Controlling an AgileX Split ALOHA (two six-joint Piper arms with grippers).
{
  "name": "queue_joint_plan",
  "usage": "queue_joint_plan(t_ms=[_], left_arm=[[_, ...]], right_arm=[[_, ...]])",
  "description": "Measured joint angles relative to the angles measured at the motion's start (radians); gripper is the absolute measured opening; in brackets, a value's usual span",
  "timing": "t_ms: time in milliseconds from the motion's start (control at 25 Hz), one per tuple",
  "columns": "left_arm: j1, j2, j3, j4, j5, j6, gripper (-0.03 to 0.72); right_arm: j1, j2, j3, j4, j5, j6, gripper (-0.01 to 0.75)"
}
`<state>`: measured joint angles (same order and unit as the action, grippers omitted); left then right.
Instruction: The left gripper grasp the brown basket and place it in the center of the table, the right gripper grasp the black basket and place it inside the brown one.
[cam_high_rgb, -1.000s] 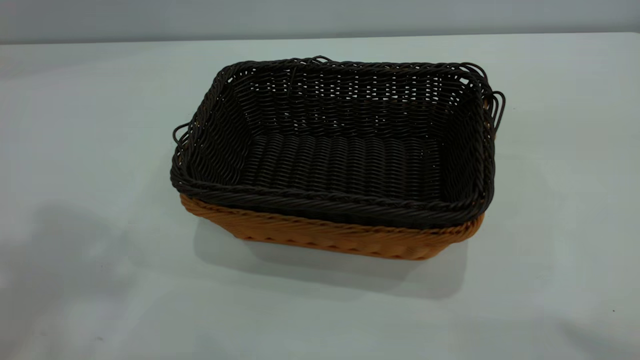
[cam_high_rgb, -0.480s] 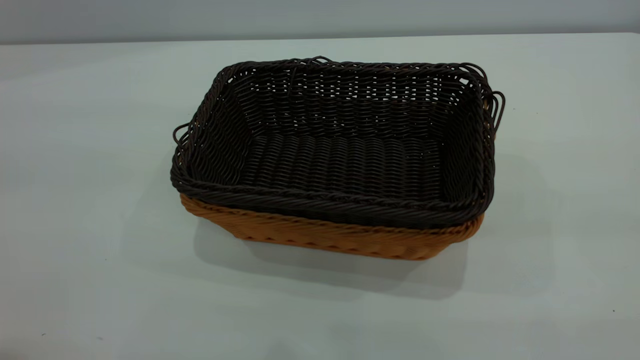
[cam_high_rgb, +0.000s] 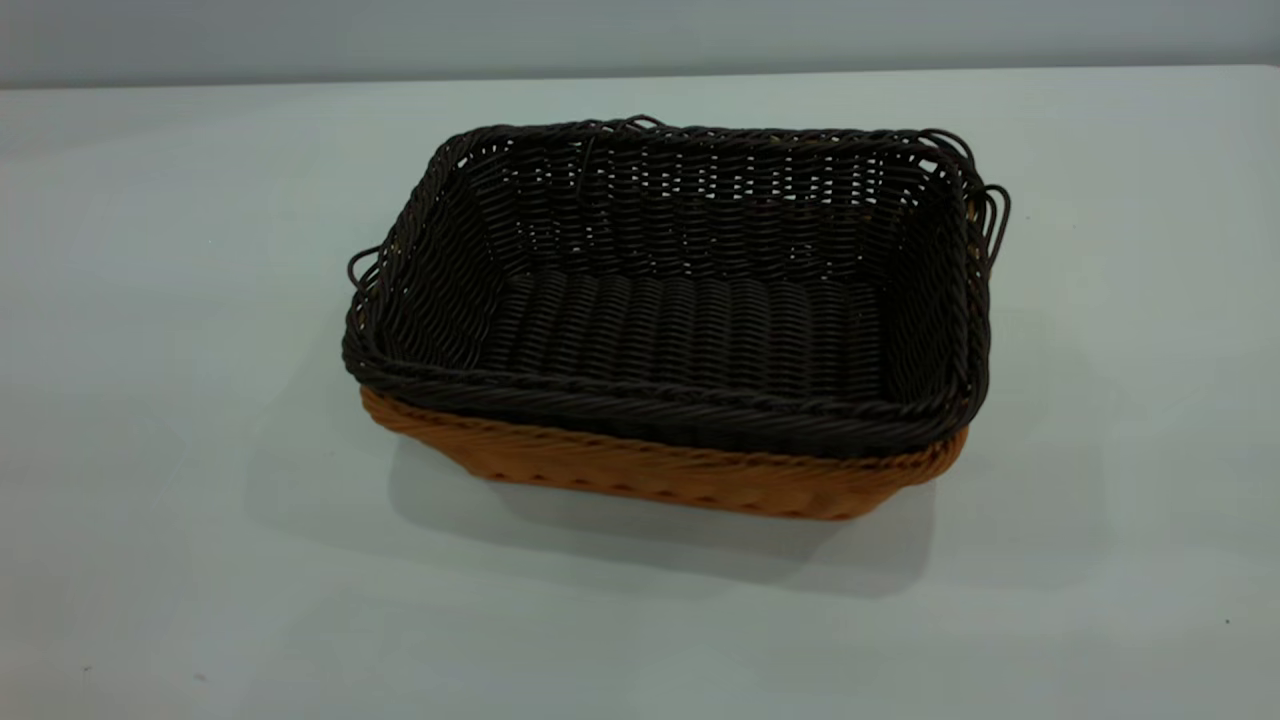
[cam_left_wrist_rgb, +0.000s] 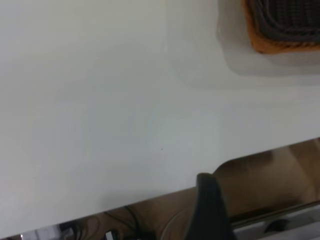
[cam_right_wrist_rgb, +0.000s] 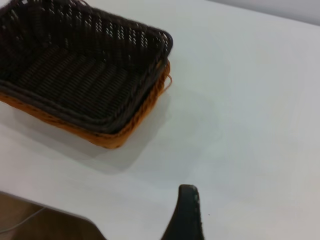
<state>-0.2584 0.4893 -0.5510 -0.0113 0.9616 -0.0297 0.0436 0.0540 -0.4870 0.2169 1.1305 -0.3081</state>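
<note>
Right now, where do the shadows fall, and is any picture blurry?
Exterior view: the nested baskets cast a soft shadow forward onto the table. Left wrist view: the left gripper is a dark blur. Right wrist view: sharper, shadow beside the brown basket.

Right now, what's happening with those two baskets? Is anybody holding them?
Nobody is holding them. The black basket sits nested inside the brown basket, and the pair rests near the middle of the table. The stacking job looks finished. Neither arm shows in the outside view. The left gripper is off near the table's edge, away from the baskets, and the right gripper is above bare table beside them. Only a bit of each gripper shows, so I can't tell how their jaws stand.
</note>
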Motion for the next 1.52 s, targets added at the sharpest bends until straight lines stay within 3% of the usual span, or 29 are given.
queue_joint_plan(t_ms=[680, 1000, 1520], left_arm=[[0.0, -0.184, 0.044, -0.001, -0.003, 0.063, 0.489], [0.0, -0.329, 0.044, 0.06, 0.149, 0.017, 0.489], [0.0, -0.508, 0.062, 0.131, 0.148, -0.076, 0.489]], right_arm=[[0.0, -0.07, 0.006, -0.015, 0.0, 0.015, 0.577], [0.0, -0.07, 0.006, -0.015, 0.0, 0.015, 0.575], [0.0, -0.07, 0.006, -0.015, 0.0, 0.015, 0.576]])
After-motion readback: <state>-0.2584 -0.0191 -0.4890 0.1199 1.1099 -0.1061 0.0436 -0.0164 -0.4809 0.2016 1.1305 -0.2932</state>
